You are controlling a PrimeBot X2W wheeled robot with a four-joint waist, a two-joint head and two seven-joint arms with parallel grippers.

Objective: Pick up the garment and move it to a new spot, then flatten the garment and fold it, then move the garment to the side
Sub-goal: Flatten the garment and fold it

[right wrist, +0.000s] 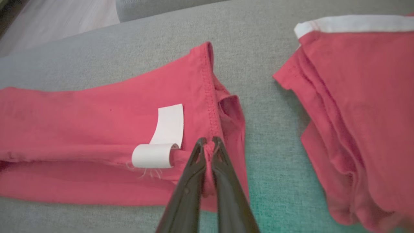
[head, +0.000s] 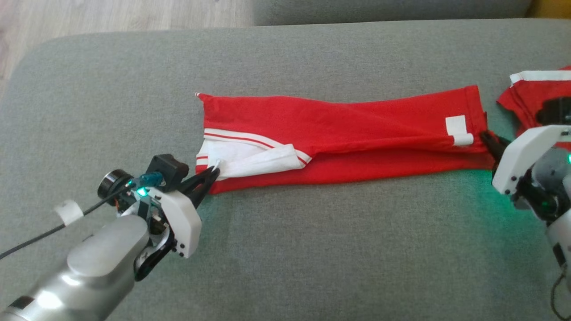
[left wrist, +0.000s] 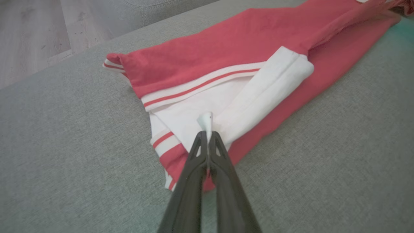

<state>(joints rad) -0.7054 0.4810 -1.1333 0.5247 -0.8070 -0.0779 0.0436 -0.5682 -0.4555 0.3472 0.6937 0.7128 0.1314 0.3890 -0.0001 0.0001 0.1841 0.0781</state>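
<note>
Item 1. Left forearm (head: 89, 267), silver, nearest, at lower left of the head view. Left jaws pressed fully together on the near left end of the garment; dark fingers (left wrist: 190, 181) pinch a small peak of white cloth that sticks up past their tips.

Item 2. Right arm housing (head: 526, 156), white, at the right edge. Right jaws likewise closed, with the fingers (right wrist: 187, 191) clamped on a bunched bit of the red hem at the garment's right end.

Item 3. Cushion (head: 312, 249), grey woven, sofa seat; it carries both cloth items.

Item 4. Garment (head: 348, 129), red, lying flat on the cushion as a long narrow strip from left to right, stretched between the two jaws. White collar section (head: 250, 160) with red stripes lies folded over at the left end. White label (head: 457, 129), curled at its lower end, is near the right hem.

Item 5. Second garment (head: 531, 96), red with a white band, lying folded on the same cushion, just beyond the strip's right end, with a gap of grey between them.

Item 6. Back cushion (head: 379, 11), grey, farthest. Wooden floor (head: 111, 18), pale, at far left.
</note>
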